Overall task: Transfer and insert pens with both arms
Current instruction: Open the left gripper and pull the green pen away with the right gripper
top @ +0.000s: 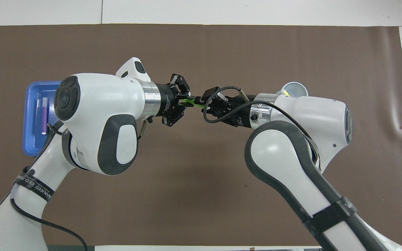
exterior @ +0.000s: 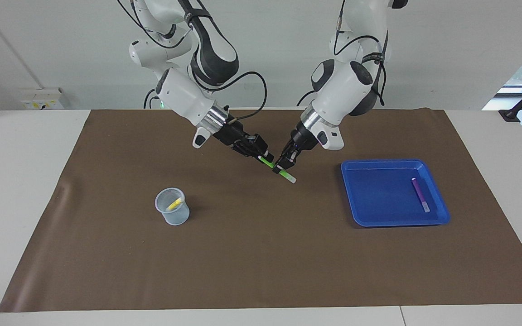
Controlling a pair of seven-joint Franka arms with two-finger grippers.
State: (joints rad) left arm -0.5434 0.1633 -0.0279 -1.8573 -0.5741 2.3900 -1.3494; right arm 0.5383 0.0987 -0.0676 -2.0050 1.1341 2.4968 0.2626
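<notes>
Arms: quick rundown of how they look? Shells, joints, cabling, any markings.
Both arms are glossy white shells with dark grey joint pads and silver wrist rings. The left gripper and right gripper are black, two-fingered. Black cables loop loose at each wrist. The left arm wears a black band with white lettering; the right arm has a plain black strap.

Bright, even light, soft shadows, sharp focus throughout.
</notes>
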